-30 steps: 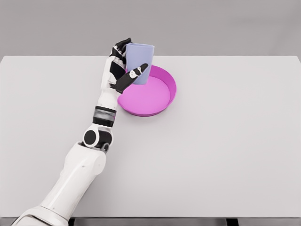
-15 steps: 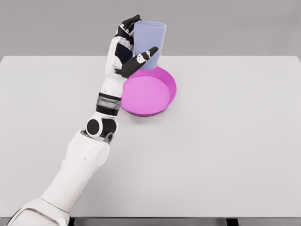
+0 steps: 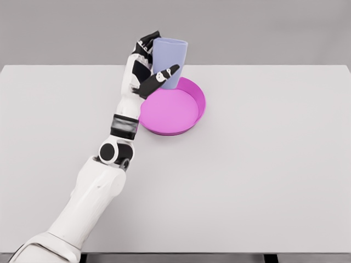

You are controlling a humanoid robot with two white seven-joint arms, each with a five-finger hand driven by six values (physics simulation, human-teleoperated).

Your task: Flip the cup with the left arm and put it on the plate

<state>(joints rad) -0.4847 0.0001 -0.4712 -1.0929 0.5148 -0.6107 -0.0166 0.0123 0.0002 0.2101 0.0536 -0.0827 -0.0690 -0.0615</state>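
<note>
You've got the left hand (image 3: 146,70) wrapped around the cup (image 3: 169,61), thumb across the front and the other fingers round its left side, so that's a proper grasp, not a pinch. The cup sits upright in the grip, wider end up, hanging over the far-left edge of the plate (image 3: 201,99). Whether its base is touching the plate rim or floating just above it, I honestly can't tell from this angle.

My read is you're in the placing part now, so here's how I'd do it well. Shift the cup in toward the middle of the plate before you lower, because right now it's lined up with the raised rim and could land tilted on it. Come down straight, keep the wrist level, and only let the fingers go once the base sits flat on the plate floor. Pull the thumb away sideways, toward the plate's left, so you don't knock it over.

Stuff-wise: the cup is a pale lavender tapered tumbler, smooth, matte, no handle, so it's probably slippery. The plate is magenta, round, shallow, flat-bottomed with a short upright wall, more like a dish. It sits on a plain white table (image 3: 263,164) with a flat, featureless top.
</note>
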